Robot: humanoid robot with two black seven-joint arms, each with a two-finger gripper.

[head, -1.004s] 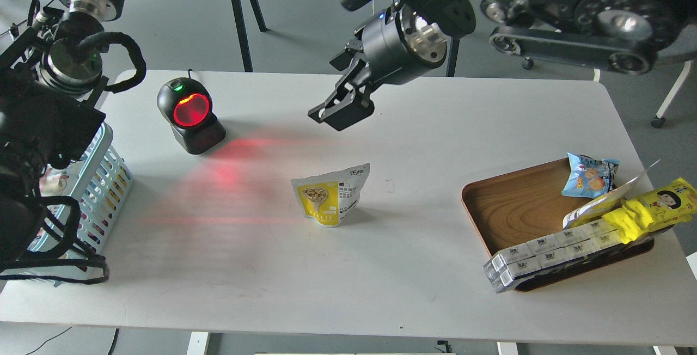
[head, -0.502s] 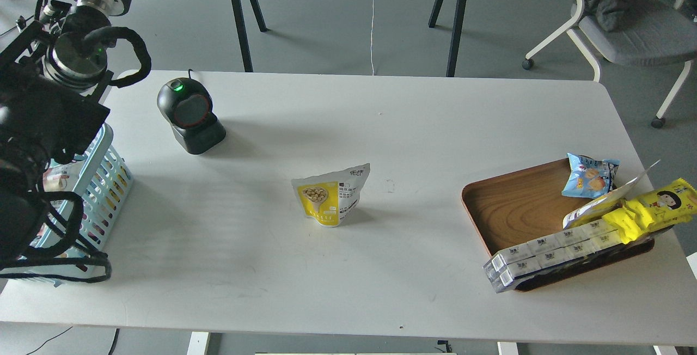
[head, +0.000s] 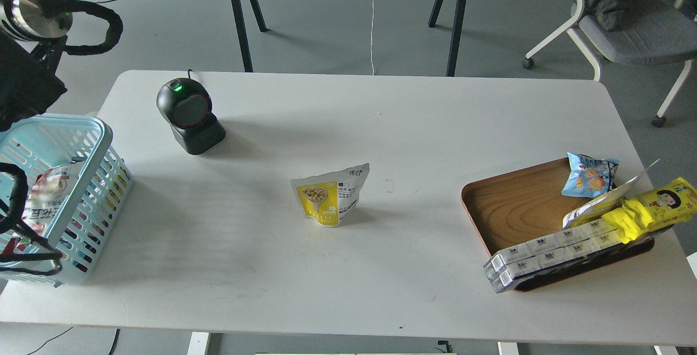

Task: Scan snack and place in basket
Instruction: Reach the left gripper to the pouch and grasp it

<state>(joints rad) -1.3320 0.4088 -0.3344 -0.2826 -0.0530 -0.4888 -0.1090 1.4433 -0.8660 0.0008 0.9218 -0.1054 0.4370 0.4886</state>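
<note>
The snack [head: 331, 195], a small yellow-and-white pouch with a picture of tan beans, stands upright near the middle of the white table [head: 381, 268]. The light blue slotted basket [head: 81, 181] sits at the table's left edge and holds a pink-and-white packet [head: 46, 197]. The black barcode scanner [head: 188, 115] stands at the back left, with a green light on top and a dark window. Only thick parts and cables of my left arm [head: 27, 44] show at the left edge. Neither gripper is in view.
A brown wooden tray [head: 517, 208] at the right holds a small blue packet [head: 591, 175], a long yellow wrapper with a cartoon face [head: 653, 208] and a row of clear boxes [head: 550, 251]. A grey chair [head: 621, 34] stands behind the table's right corner.
My right arm and gripper, above the table one second ago, have left the view. The scanner's red light has gone out. My left arm has pulled back left, uncovering the basket.
</note>
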